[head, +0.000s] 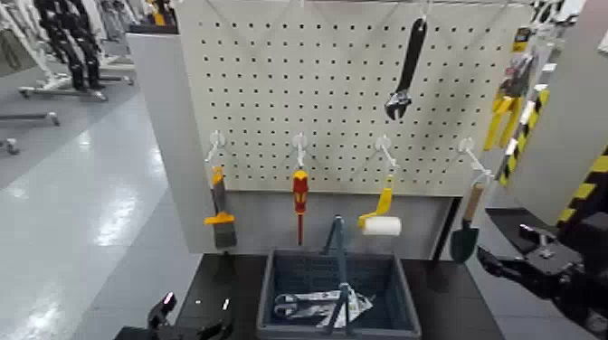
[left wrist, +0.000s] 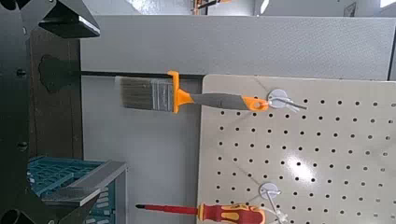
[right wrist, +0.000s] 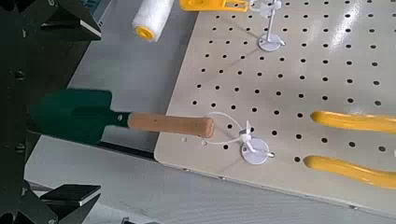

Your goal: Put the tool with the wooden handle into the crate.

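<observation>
The trowel (head: 465, 237) is hung by its wooden handle from a hook (head: 470, 152), above and to the right of the crate (head: 412, 312), which is set on the dark counter (head: 452, 294). To the crate's right, the right gripper (right wrist: 73, 112) is held just beside the green blade — its fingers spread wide, nothing gripped. The left gripper (head: 194, 318) is held to the crate's left — fingers also apart, nothing held — while a tool (head: 288, 306) is contained in the crate.

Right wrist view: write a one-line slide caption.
Wooden-handled trowel hanging by a loop from the pegboard, between the right gripper's open jaws.
</observation>
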Robot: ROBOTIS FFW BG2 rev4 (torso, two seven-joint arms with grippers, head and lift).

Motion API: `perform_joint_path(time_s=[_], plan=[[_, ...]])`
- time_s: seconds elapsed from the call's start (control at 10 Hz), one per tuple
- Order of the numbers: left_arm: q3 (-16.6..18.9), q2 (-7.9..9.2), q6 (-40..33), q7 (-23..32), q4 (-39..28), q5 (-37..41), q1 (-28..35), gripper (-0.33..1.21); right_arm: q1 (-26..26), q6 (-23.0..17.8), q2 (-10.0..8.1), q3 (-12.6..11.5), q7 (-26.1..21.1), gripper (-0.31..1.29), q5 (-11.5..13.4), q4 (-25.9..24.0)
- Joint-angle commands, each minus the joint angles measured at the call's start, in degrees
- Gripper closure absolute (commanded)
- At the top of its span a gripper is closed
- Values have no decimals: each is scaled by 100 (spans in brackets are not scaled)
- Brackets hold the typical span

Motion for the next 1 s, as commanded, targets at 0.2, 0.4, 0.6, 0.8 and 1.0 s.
perform_joint_path(time_s=[0.2, 0.4, 0.6, 0.8, 1.0], plan=[[-18, 3, 1, -4, 33, 0, -35, 11, -433, 29, -254, 131, 228, 15, -42, 494], [-27, 3, 1, -4, 41, 0, -53, 11, -732, -15, -421, 325, 368, 15, -191, 898], [-35, -6, 1, -4, 50, 0, -53, 11, -1022, -138, -518, 483, 439, 15, -297, 1276], [-35, -6, 1, -13, 50, 0, -53, 11, -1294, -313, -562, 597, 491, 15, -420, 1715], [-35, -6, 1, -13, 59, 0, -62, 11, -1558, -463, -597, 764, 553, 15, -464, 2137]])
